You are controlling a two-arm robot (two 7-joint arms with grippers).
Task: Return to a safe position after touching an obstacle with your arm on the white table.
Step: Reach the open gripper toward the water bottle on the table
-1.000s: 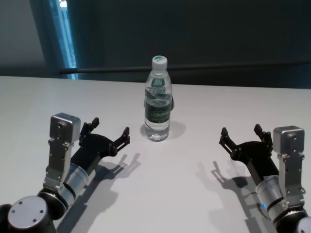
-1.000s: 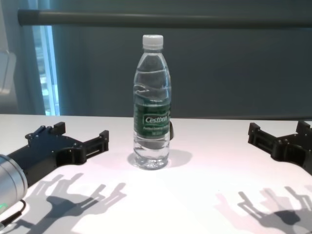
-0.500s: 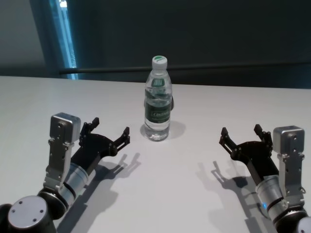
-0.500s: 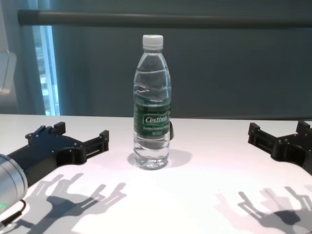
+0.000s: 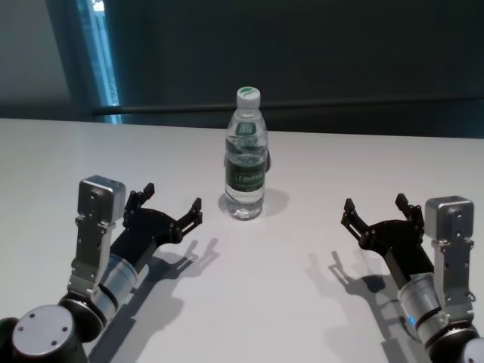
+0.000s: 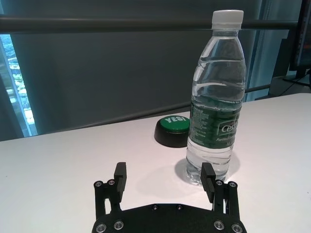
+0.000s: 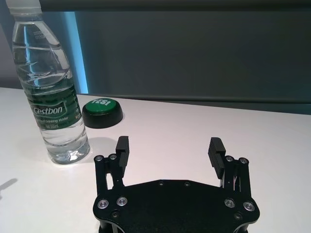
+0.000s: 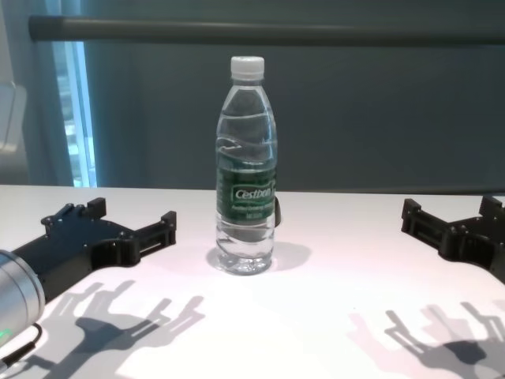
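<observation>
The water bottle (image 5: 246, 171) is seen upright mid-table (image 5: 287, 302), ahead and inboard of the left gripper (image 5: 171, 205), the nearer one, with the right gripper (image 5: 376, 209) well apart; both are spread wide, nothing held.

The bottle (image 5: 246, 174) is clear plastic with a white cap and a dark green label with white letters. The bench (image 5: 302, 302) is plain white. Behind the bottle sits a button (image 7: 102, 112) with a black base and green top. Both grippers, left (image 5: 170, 208) and right (image 5: 376, 212), are black, on silver wrists.
</observation>
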